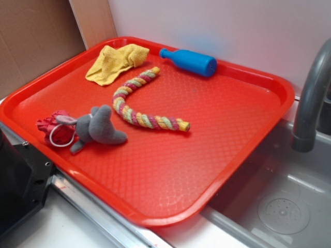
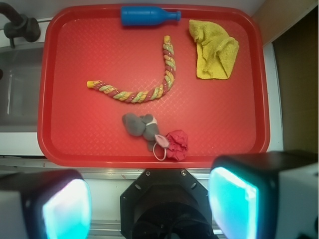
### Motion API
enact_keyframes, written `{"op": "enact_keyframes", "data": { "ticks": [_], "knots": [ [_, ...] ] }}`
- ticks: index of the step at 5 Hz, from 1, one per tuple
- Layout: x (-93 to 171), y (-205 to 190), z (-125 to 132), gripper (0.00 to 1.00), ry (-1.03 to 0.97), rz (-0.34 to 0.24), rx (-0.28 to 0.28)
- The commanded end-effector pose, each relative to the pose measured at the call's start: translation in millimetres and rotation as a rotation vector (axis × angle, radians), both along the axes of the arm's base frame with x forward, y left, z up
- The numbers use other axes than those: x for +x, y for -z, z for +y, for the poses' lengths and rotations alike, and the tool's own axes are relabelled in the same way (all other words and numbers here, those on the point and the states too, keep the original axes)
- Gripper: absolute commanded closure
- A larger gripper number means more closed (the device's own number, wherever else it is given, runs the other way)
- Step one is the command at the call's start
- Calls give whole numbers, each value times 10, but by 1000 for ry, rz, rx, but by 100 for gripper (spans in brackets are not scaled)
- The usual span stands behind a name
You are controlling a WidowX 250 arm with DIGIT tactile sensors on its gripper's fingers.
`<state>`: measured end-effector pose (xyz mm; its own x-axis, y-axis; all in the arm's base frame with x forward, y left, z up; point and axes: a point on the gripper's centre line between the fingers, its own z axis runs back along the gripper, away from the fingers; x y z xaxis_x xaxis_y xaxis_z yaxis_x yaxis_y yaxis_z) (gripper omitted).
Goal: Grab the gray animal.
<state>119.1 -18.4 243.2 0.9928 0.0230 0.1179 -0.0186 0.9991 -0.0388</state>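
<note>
Gray animal: a small soft plush mouse (image 1: pixel 98 126) lying on its side near the front edge of the red tray (image 1: pixel 217 129), the edge closest to the robot. Nothing grips it.
Neighbour touching it: a red ruffled fabric bundle (image 1: pixel 54 126) with a white loop sits pressed against the animal's head end; one pale pinkish ear lies over the bundle.
Other items on the tray: a multicoloured braided rope (image 1: pixel 142 108) curves through the middle, near the animal but apart from it; a yellow cloth (image 1: pixel 116 62) and a blue bottle (image 1: pixel 189 62) lie along the far side, well apart from it.
Beside the tray: a metal sink (image 1: pixel 279 201) with a dark faucet (image 1: pixel 310 98).
Gripper: seen from the wrist camera, the gripper (image 2: pixel 149 211) has its two fingers, with pale glowing pads (image 2: pixel 67 211), spread wide with nothing between them. It is released and empty.
Arm pose: the wrist camera looks straight down on the whole tray, so the arm appears to be held high, above the tray's near rim and pointing downward. In the exterior view only a dark block shows at the lower left corner; whether it is part of the arm cannot be told.
Step in hand: by my reading, the approach has not yet begun.
Next move calls for: moving forward over the animal's gray body, then descending with the fingers straddling it on the side away from the red bundle, so the loop and ruffles are not caught when closing.
</note>
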Motion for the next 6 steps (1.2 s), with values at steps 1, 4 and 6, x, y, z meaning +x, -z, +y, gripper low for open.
{"op": "enact_keyframes", "data": {
  "ticks": [1,4,6],
  "knots": [
    [0,0,0,0,0,0,0],
    [84,464,75,0,399,-176,119],
    [301,993,57,0,525,-191,189]
  ]
}}
